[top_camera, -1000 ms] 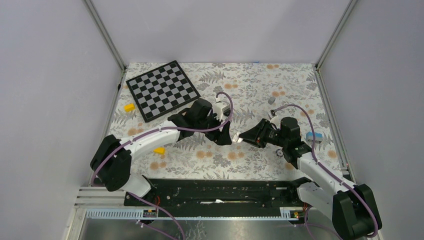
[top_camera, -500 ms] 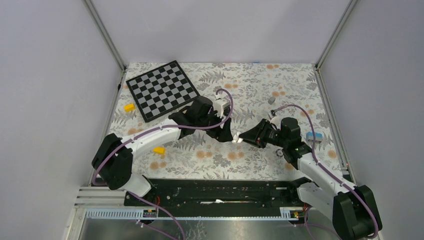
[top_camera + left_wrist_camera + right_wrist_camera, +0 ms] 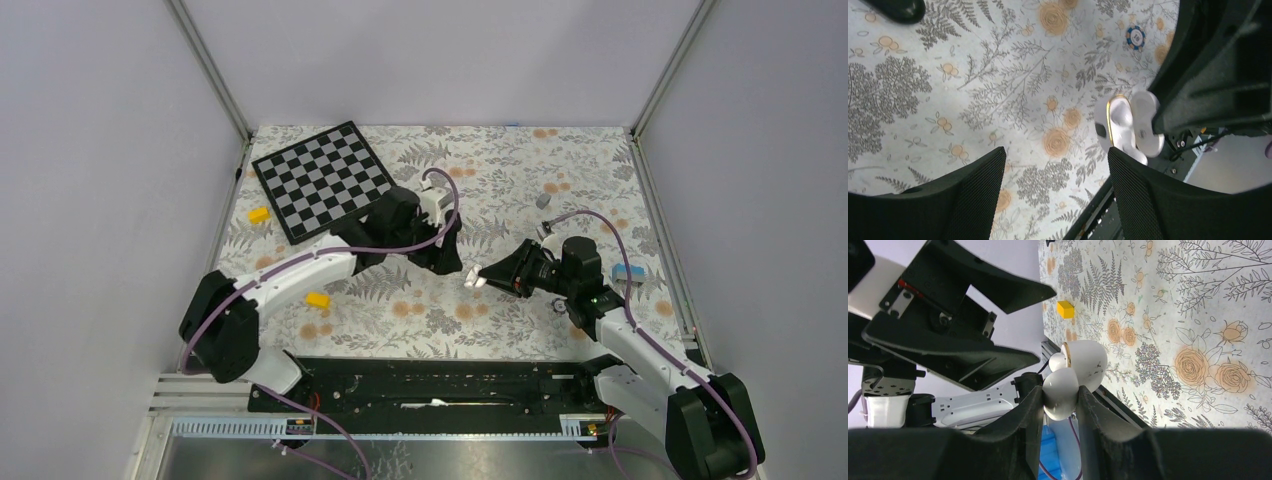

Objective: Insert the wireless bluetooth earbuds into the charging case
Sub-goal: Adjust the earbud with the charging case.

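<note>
Right end effector pinches the opened charging case aloft; left end effector gapes wide, empty. Earbuds seated? Can't tell.

Over the middle of the tabletop, the charging case sits between the right tool's fingers, with the left tool just to its left. The chessboard lies far-left.

I saw left gripper spread wide, nothing between its fingers | charging case lid-open, pinched by right gripper | blue-white disc lay on floral cloth
</note>
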`<state>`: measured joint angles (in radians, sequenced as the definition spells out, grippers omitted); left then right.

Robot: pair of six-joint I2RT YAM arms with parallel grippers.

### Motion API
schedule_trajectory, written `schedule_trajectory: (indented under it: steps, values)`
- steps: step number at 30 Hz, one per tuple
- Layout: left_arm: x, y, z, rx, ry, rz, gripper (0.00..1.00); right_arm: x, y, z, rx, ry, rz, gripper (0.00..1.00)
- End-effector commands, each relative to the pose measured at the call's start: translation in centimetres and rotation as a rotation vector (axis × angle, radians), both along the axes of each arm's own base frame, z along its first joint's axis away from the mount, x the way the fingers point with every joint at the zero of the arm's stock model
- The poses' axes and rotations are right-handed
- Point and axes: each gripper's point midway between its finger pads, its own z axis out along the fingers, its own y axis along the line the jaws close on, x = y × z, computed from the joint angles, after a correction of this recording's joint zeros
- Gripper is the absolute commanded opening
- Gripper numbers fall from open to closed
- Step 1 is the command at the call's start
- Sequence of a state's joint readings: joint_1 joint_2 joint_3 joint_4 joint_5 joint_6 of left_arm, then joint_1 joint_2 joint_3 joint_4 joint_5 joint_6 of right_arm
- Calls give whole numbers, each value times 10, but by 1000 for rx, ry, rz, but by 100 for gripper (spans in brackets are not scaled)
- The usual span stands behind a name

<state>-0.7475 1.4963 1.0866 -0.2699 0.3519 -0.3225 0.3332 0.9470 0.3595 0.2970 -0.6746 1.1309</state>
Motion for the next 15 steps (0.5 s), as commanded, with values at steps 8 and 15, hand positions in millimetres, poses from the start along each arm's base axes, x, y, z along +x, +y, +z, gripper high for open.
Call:
schedule_trajectory:
  steps: [8,15]
  values:
    - [-50,4,29,-110,0,-109,76,1,5,11,22,-38,33,0]
    - [-65,-8,10,-66,17,-138,75,-1,6,12,26,-38,44,0]
